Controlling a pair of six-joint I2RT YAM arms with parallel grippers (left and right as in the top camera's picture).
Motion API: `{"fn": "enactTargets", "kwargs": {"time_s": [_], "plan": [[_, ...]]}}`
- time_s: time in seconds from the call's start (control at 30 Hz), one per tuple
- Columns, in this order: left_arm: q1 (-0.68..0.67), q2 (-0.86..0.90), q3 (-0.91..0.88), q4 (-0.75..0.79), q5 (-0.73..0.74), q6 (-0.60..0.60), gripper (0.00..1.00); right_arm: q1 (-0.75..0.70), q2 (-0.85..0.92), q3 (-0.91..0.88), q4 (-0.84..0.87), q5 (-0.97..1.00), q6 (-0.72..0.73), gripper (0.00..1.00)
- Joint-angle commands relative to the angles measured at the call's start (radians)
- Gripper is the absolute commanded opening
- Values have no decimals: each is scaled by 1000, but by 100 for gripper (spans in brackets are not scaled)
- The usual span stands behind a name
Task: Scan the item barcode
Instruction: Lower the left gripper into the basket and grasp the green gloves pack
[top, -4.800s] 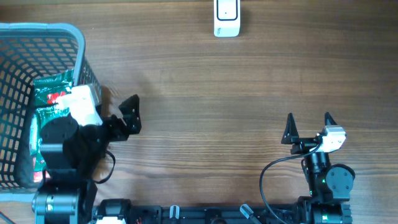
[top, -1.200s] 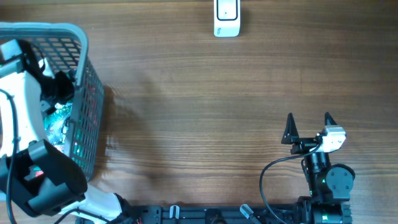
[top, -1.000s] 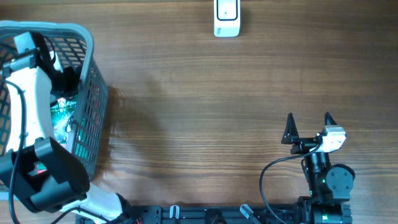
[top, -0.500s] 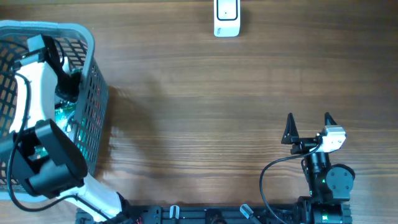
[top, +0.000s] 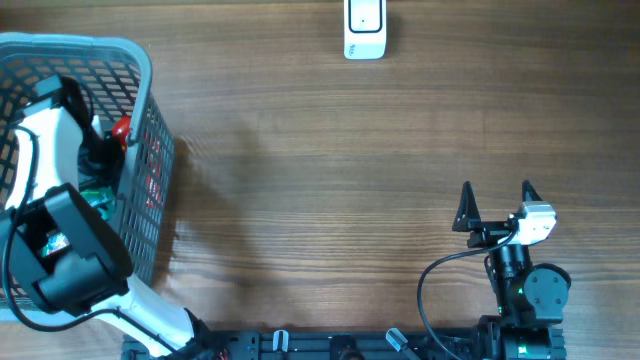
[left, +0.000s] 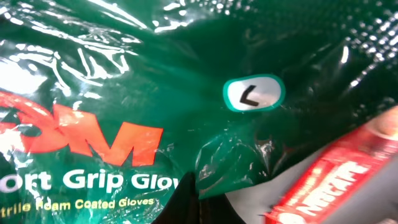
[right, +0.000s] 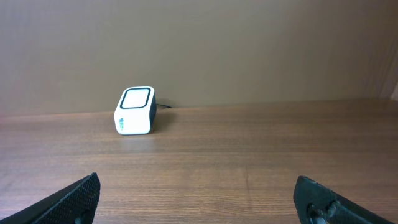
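My left gripper (top: 97, 152) is down inside the grey basket (top: 100, 45) at the far left. In the left wrist view its black fingertips (left: 186, 202) are pressed together on a fold at the edge of a green 3M glove packet (left: 124, 74). A sliver of that packet (top: 96, 196) shows past the arm in the overhead view. No barcode shows on the packet. The white scanner (top: 364, 28) (right: 134, 111) stands at the table's far edge. My right gripper (top: 497, 195) (right: 199, 199) rests open and empty near the front right.
A red Nescafe sachet (left: 336, 177) lies against the green packet in the basket, and something red (top: 121, 128) shows beside the left arm. The basket's mesh wall (top: 150, 160) stands between the left gripper and the wooden table (top: 330, 180).
The left arm has reached deeper into the basket and its gripper has shut on the green packet. The right arm has not moved.
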Motion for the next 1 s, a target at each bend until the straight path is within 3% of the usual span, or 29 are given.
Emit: {"fn": "enactTargets", "kwargs": {"time_s": [0.0, 0.33, 0.47, 0.5, 0.53, 0.6, 0.97], "plan": [[26, -9, 53, -8, -31, -29, 4, -1, -6, -1, 5, -13, -13, 100], [23, -84, 137, -24, -26, -85, 4, -1, -6, -1, 5, -13, -13, 100], [23, -84, 137, -53, 53, -127, 4, -1, -6, -1, 5, -13, -13, 100], [21, -84, 137, -55, 77, -127, 13, -1, -6, -1, 5, -13, -13, 100], [18, -84, 137, -58, 90, -127, 28, -1, -6, -1, 5, -13, -13, 100], [8, -84, 137, -71, 89, -126, 100, -1, -6, -1, 5, -13, -13, 100], [-41, -84, 124, -144, 74, -103, 100, -1, -6, -1, 5, -13, -13, 100]]}}
